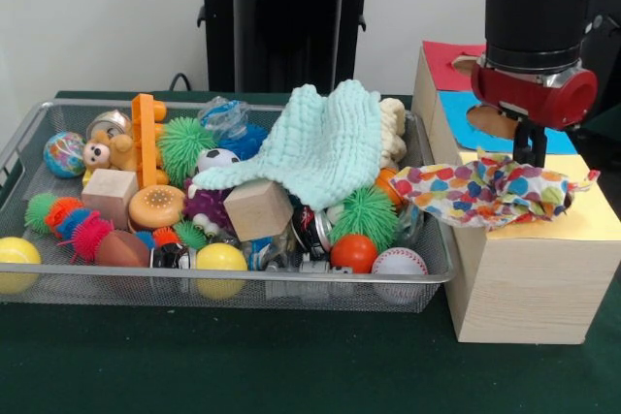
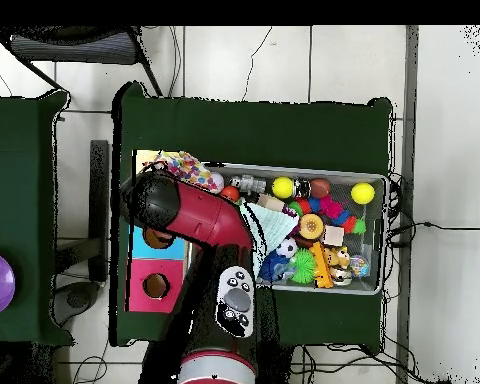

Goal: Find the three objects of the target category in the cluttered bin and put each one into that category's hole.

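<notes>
The polka-dot cloth (image 1: 495,191) lay crumpled across the yellow panel (image 1: 582,225) of the wooden box (image 1: 514,288), its long axis running sideways and one end hanging over the box edge toward the wire bin (image 1: 233,288). The gripper (image 1: 529,152) stood directly above the cloth's middle, its tips at the fabric; whether they were clamped on it could not be told. Beyond lay the blue panel (image 1: 461,104) with its hole (image 1: 493,121), then the red panel (image 1: 448,60). In the bin a mint knitted cloth (image 1: 320,147) covered mixed toys. The cloth probably awaited pushing into a hole
</notes>
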Robot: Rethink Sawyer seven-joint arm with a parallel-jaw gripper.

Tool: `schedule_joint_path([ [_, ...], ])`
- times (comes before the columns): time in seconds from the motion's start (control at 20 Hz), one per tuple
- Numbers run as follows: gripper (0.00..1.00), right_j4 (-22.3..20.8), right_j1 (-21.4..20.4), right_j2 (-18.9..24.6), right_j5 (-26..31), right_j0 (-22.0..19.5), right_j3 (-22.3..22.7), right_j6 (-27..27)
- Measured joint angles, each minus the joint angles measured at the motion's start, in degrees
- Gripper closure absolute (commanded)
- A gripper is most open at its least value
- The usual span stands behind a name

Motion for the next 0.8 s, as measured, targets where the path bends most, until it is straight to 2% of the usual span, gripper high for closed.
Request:
schedule_joint_path([
  [0.6,1.00,0.0,0.4,-0.3,0.0,0.1,-0.3,0.0],
  [0.8,1.00,0.0,0.4,2.9,0.0,-2.1,-0.1,0.0],
])
